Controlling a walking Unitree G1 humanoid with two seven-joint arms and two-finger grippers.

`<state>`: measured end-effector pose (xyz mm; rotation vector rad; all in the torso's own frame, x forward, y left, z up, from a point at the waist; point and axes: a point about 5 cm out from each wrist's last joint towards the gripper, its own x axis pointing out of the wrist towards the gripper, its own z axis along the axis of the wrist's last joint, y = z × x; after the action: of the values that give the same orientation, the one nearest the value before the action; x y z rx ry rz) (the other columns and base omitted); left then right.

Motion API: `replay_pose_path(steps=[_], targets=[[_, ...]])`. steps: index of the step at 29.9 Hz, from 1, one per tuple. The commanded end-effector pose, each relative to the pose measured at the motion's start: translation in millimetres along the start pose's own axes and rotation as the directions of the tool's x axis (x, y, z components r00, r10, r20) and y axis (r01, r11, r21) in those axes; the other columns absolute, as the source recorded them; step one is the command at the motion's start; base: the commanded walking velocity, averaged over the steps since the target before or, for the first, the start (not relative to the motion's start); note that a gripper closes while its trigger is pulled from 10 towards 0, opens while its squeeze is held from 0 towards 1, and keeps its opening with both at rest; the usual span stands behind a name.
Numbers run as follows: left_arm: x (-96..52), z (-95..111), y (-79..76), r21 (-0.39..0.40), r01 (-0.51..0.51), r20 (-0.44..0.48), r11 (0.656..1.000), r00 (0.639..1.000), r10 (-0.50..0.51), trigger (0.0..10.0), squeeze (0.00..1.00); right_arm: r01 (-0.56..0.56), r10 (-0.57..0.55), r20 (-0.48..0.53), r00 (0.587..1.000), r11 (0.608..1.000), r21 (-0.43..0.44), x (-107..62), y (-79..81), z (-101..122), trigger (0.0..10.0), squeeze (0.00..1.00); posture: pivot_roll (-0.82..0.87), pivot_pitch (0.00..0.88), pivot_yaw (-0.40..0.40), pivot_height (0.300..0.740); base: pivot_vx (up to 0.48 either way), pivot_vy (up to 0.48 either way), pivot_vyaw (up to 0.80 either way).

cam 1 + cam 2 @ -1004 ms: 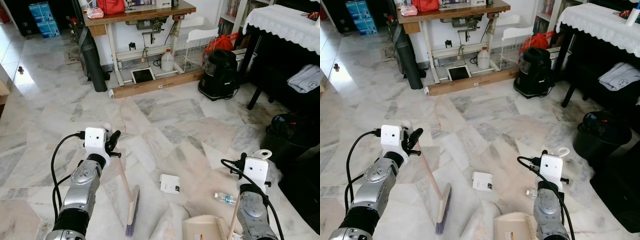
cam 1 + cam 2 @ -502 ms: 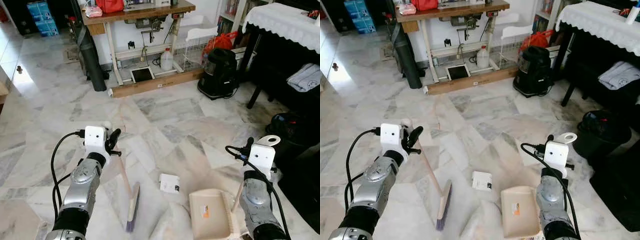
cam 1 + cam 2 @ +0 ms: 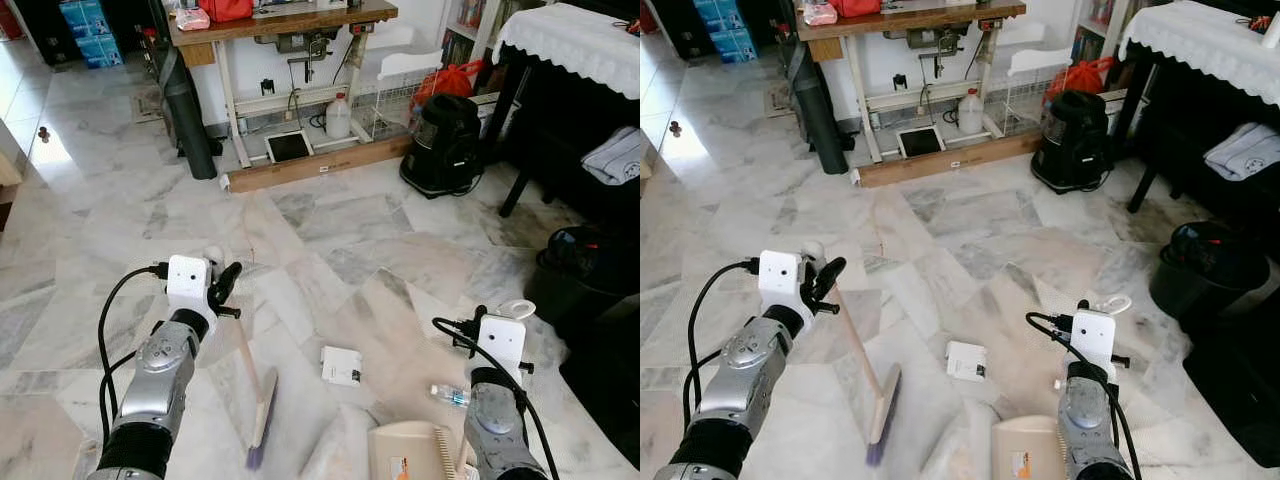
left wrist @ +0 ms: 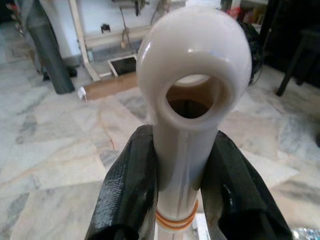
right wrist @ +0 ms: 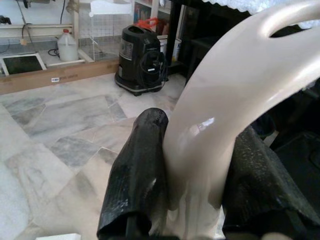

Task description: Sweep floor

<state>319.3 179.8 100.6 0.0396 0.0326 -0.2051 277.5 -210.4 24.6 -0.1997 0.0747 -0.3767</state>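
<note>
My left gripper (image 4: 182, 136) is shut on the cream handle of a broom (image 3: 243, 345), just below its looped end. The broom slants down to a brush head with purple bristles (image 3: 260, 425) resting on the marble floor in front of me. My right gripper (image 5: 200, 131) is shut on the curved cream handle of a dustpan (image 3: 412, 455), which sits low at the near right. A small white box (image 3: 341, 365) lies on the floor between broom and dustpan. A clear plastic bottle (image 3: 451, 396) lies beside the right arm.
A sewing table (image 3: 285, 25) with a white jug (image 3: 338, 118) under it stands at the far wall. A black vacuum (image 3: 443, 145), a cloth-covered table (image 3: 575, 40) and a black bin (image 3: 580, 275) line the right. A crumpled white bag (image 3: 338, 458) lies near the dustpan.
Half a second ago the right arm had pushed the dustpan forward and up; it is now drawn back low toward me. The broom and left arm have barely moved.
</note>
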Motion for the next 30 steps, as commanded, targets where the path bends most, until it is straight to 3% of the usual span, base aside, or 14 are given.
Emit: replay_pose_path(steps=[1, 5, 16, 25, 30], targets=[[1.4, 6, -3.0, 0.027, 0.023, 0.01, 0.999, 1.0, -0.023, 10.0, 0.0, -0.022, 0.021, -0.074, 0.997, 1.0, -0.017, -8.7, 3.7, -14, 10.0, 0.0, -0.03, 0.063, 0.03, 0.74, 0.0, 0.0, 0.0], [1.6, 5, -5.1, 0.023, 0.026, -0.003, 0.999, 1.0, -0.026, 10.0, 0.0, -0.002, 0.002, -0.046, 0.999, 1.0, -0.003, -4.4, 3.3, -8, 10.0, 0.0, -0.03, 0.066, 0.027, 0.74, 0.0, 0.0, 0.0], [0.2, 4, -4.6, 0.018, 0.025, -0.007, 1.0, 1.0, -0.025, 10.0, 0.0, 0.054, -0.056, 0.083, 0.995, 0.998, 0.022, 27.3, -8.4, 30, 10.0, 0.0, -0.02, 0.066, 0.021, 0.74, 0.0, 0.0, 0.0], [-1.4, 5, -6.4, 0.013, 0.037, 0.001, 0.999, 0.999, -0.037, 10.0, 0.0, 0.045, -0.047, 0.085, 0.995, 0.999, 0.02, 26.1, -1.2, 30, 10.0, 0.0, -0.01, 0.067, 0.02, 0.74, 0.0, 0.0, 0.0], [-2.3, 7, -6.5, 0.026, 0.051, 0.013, 0.998, 0.999, -0.052, 10.0, 0.0, 0.042, -0.042, -0.016, 0.999, 0.997, 0.06, 16.9, 4.5, 13, 10.0, 0.0, 0.01, 0.075, 0.021, 0.74, 0.0, 0.0, 0.0]])
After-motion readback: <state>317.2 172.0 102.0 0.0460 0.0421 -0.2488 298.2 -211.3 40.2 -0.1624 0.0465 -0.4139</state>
